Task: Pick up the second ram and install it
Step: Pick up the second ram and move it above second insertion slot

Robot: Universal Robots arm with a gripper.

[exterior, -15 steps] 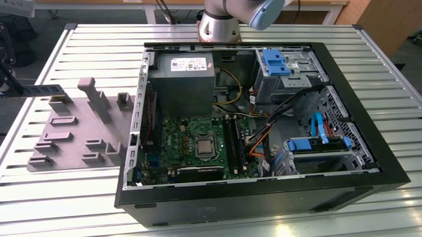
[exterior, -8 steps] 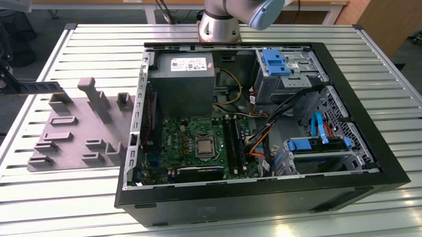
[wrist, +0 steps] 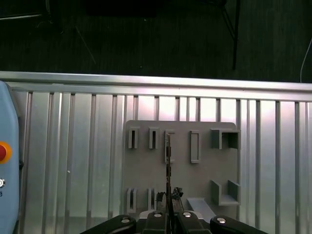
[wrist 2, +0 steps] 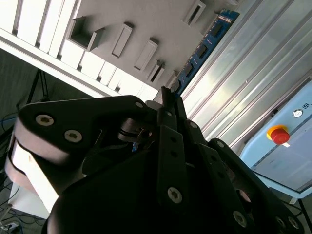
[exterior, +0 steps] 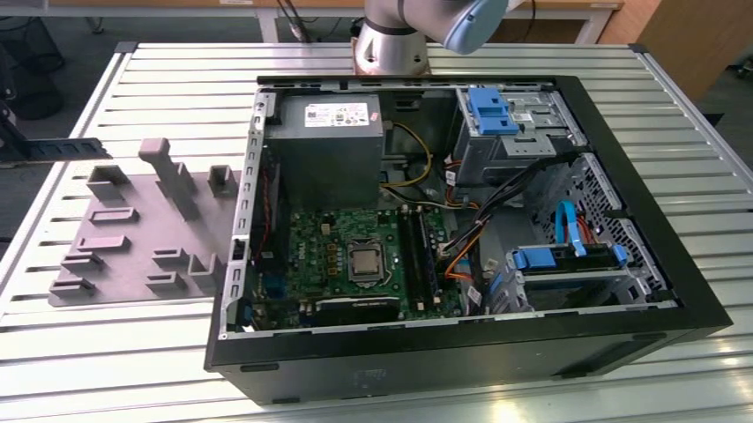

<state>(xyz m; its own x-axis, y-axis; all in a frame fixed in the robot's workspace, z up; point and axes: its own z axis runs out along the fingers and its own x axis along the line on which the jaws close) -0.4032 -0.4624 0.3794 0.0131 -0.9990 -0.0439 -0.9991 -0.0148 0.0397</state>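
Item: second ram (wrist 2: 204,45), a thin blue-green stick with a row of dark chips. Status: in hand. The gripper (wrist 2: 170,100) is clamped on one end of it and the rest of the stick juts out free beyond the fingertips. Location, by the grey fixture plate (exterior: 130,238): clear of the plate's blocks and pockets and touching none of them. In the exterior view the stick (exterior: 65,148) hangs level in the air by the edge of the plate that faces away from the computer case (exterior: 471,352). In the first wrist view the stick (wrist: 168,161) is edge-on, a thin line running from the gripper (wrist: 169,197) across the plate (wrist: 204,170). Step in hand, as judged: pick-up done, carry under way, installation not yet done. The long black memory slots (exterior: 418,242) lie on the motherboard (exterior: 317,238) inside the case, on the far side of the plate from the stick and well apart from it. Whether a slot is already filled cannot be made out here. Requirement for seating, as judged: stick turned lengthwise to a free slot, contact edge down, then an even, square press. Support: slatted metal counter (exterior: 176,70), carrying both plate and case.
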